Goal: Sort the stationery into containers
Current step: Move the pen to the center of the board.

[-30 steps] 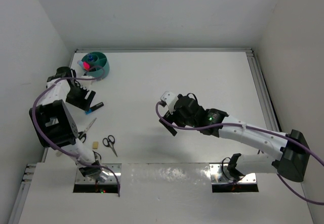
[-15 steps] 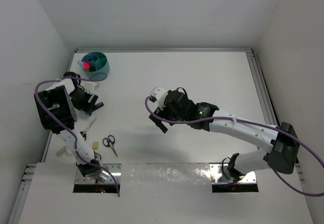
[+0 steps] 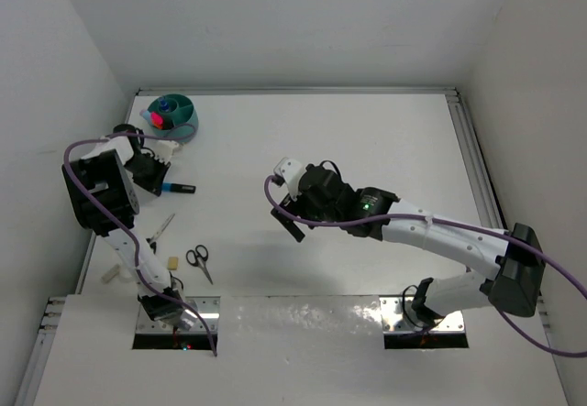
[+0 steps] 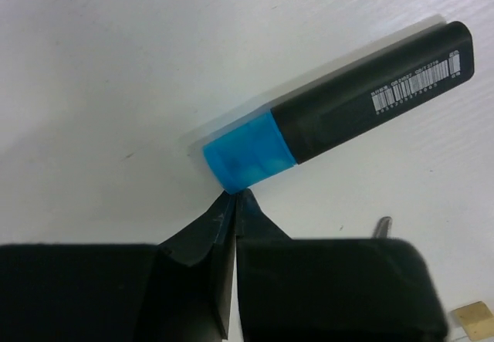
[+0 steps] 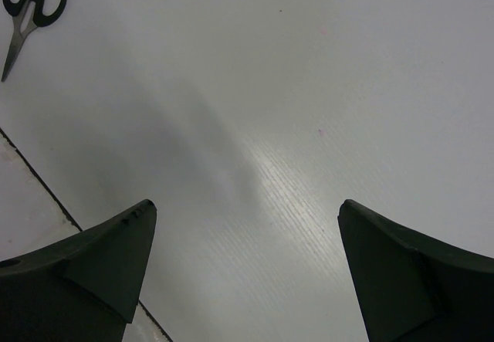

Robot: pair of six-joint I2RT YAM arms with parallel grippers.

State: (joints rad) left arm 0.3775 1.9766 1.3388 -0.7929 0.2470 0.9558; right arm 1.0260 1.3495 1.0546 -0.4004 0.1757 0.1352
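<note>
A marker [image 4: 340,106] with a black body and a light-blue cap lies flat on the white table, seen from above as a short dark bar [image 3: 181,189]. My left gripper [image 4: 235,196] is shut with nothing between its fingers; its tips just touch the blue cap. From above, the left gripper [image 3: 158,182] sits at the far left, below the round teal cup [image 3: 183,110], which holds pink and blue items. Black-handled scissors [image 3: 198,260] and a tan eraser [image 3: 172,262] lie nearer the front. My right gripper [image 5: 247,230] hangs open over bare table, mid-table in the top view [image 3: 290,225].
A second, slimmer pair of scissors [image 3: 161,230] lies left of the black-handled pair [image 5: 29,6]. The tan eraser [image 4: 473,319] shows at the left wrist view's lower right corner. White walls close in the left and back sides.
My left gripper has gone from open to shut, and the blue-capped marker now lies just past its tips instead of between them. The right arm swung left earlier and now moves only slowly.
</note>
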